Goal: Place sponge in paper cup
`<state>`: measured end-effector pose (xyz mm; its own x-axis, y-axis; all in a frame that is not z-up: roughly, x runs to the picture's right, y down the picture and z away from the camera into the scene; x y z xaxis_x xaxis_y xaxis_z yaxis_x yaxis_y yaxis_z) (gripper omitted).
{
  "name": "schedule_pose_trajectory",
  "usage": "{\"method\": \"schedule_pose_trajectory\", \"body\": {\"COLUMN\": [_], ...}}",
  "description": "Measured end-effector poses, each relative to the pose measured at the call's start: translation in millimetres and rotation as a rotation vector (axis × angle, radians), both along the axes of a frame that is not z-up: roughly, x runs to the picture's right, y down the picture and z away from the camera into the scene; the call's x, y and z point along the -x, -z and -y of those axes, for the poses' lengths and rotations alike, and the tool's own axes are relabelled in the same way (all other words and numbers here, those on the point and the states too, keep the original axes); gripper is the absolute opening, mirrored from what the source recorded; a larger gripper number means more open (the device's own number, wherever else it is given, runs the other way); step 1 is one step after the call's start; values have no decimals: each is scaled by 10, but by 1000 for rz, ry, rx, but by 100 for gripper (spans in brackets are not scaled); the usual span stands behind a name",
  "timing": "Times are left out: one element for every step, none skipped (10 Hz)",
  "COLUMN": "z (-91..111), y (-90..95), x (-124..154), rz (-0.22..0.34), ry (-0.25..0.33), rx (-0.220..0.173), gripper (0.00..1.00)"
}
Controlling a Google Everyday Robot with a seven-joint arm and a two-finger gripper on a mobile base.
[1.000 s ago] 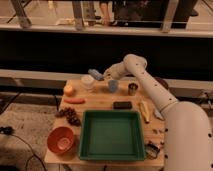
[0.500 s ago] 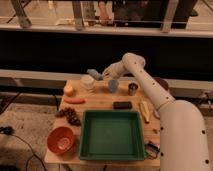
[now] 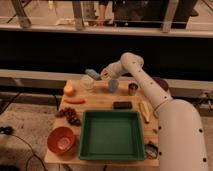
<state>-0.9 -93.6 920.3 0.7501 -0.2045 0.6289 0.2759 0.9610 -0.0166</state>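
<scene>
My gripper [image 3: 101, 75] is at the back of the wooden table [image 3: 102, 98], reaching in from the right. It is shut on a blue sponge [image 3: 92, 74] and holds it in the air. The sponge hangs just above and slightly right of a pale paper cup [image 3: 87, 83], which stands upright at the back left of the table. The sponge is not touching the cup.
A blue rounded object [image 3: 113, 85] and a metal cup [image 3: 132, 89] stand right of the paper cup. An orange [image 3: 68, 89], a carrot-like stick [image 3: 75, 100], grapes [image 3: 70, 116], a red bowl [image 3: 62, 140], a green tray [image 3: 111, 135], a black block [image 3: 122, 105] and a banana [image 3: 145, 111] also lie on the table.
The gripper has carried the sponge a little to the left, closer over the paper cup. Nothing else on the table has moved.
</scene>
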Motion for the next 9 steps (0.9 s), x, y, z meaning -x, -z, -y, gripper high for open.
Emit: {"method": "schedule_pose_trajectory", "body": {"z": [19, 29, 42, 51, 59, 67, 66, 76, 73], "y": [21, 40, 76, 103, 134, 167, 201, 244, 267], "x": [32, 78, 171, 216, 250, 296, 335, 363, 377], "rz": [-2, -4, -1, 2, 8, 17, 25, 32, 33], "ry": [8, 19, 35, 42, 46, 49, 54, 60, 67], "rx": [-14, -28, -47, -59, -67, -74, -82, -94, -104], "gripper": [0, 0, 0, 0, 0, 0, 0, 0, 0]}}
